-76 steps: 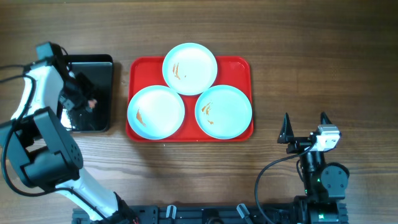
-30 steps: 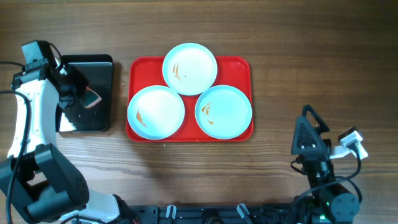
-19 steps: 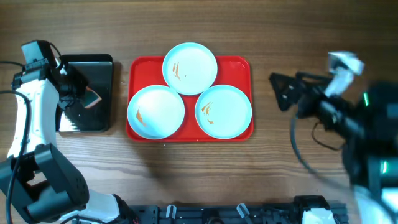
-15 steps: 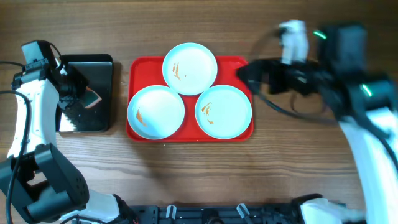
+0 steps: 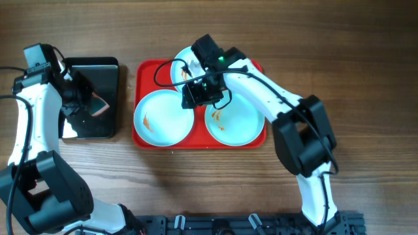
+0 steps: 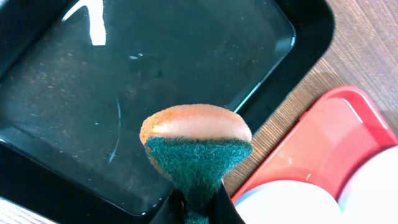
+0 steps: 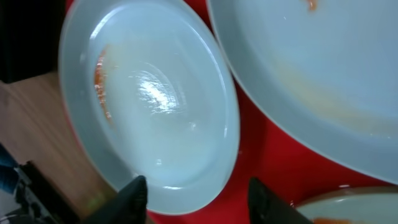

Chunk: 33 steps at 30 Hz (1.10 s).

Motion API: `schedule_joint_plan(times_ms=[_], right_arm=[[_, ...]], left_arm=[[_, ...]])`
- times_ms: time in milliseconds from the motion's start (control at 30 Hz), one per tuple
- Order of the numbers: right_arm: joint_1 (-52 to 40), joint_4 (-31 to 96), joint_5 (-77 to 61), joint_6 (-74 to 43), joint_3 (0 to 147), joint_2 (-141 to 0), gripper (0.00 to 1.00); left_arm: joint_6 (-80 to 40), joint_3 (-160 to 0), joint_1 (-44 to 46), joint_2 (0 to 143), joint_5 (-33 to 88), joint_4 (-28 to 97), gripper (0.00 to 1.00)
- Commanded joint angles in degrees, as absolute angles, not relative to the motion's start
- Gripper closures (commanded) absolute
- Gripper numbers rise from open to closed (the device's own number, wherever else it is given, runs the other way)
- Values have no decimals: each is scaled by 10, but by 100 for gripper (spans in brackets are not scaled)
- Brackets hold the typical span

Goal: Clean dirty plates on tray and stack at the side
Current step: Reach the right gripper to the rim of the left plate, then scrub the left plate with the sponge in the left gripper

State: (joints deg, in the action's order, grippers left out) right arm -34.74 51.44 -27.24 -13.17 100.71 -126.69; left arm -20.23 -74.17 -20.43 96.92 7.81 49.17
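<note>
Three pale blue dirty plates lie on the red tray (image 5: 255, 70): a back plate (image 5: 186, 65), a front-left plate (image 5: 160, 121) and a front-right plate (image 5: 238, 121), each with orange smears. My right gripper (image 5: 189, 98) hangs over the tray's middle. In the right wrist view its jaws (image 7: 199, 190) stand apart, open, with the near rim of the front-left plate (image 7: 149, 106) between them; whether they touch it I cannot tell. My left gripper (image 6: 198, 208) is shut on an orange-and-green sponge (image 6: 196, 140), held above the black tray (image 6: 124, 62).
The glossy black tray (image 5: 104, 75) sits left of the red tray, a narrow strip of wood between them. The right arm arches over the back plate and hides part of it. Bare wooden table lies right of the red tray and along the front.
The right arm swung from the table's front right across to the red tray, and its jaws narrowed over the plates. The left arm lifted the sponge a little.
</note>
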Motion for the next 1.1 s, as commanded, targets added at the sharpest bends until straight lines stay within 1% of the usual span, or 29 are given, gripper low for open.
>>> schedule_joint_plan(times_ms=[0, 100, 200, 233, 267, 333, 433, 567, 700, 767, 833, 1033, 1067], right_arm=[[-367, 498, -243, -156, 1015, -1310, 51], [-379, 481, -227, -176, 1015, -1318, 52], [-391, 482, -149, -197, 1015, -1318, 53], [-392, 482, -139, -199, 1015, -1318, 58], [-392, 482, -132, -204, 1015, -1318, 67], [-392, 481, -133, -213, 1013, -1318, 80], [-392, 474, -133, -214, 1001, -1318, 85], [-392, 467, -128, -234, 989, -1318, 95], [-390, 464, -119, -259, 989, -1318, 96], [-390, 463, -120, -259, 989, -1318, 96], [-390, 464, -119, -260, 989, -1318, 96], [-390, 463, -113, -275, 989, -1318, 96], [-390, 462, -113, -277, 989, -1318, 96]], left_arm=[[-170, -740, -207, 970, 131, 491, 96], [-152, -740, -207, 970, 173, 491, 96], [-151, -740, -206, 970, 212, 504, 96], [-151, -740, -201, 970, 215, 507, 96], [-149, -740, -193, 970, 215, 512, 96], [-136, -740, -170, 970, 214, 522, 96], [-137, -740, -131, 970, 214, 530, 96], [-139, -739, -73, 971, 198, 543, 96], [-170, -705, -17, 974, 197, 524, 96], [-175, -673, 6, 974, 197, 487, 96], [-206, -635, 26, 974, 197, 446, 96], [-218, -591, 35, 974, 173, 400, 96], [-237, -587, 36, 974, 173, 396, 96]])
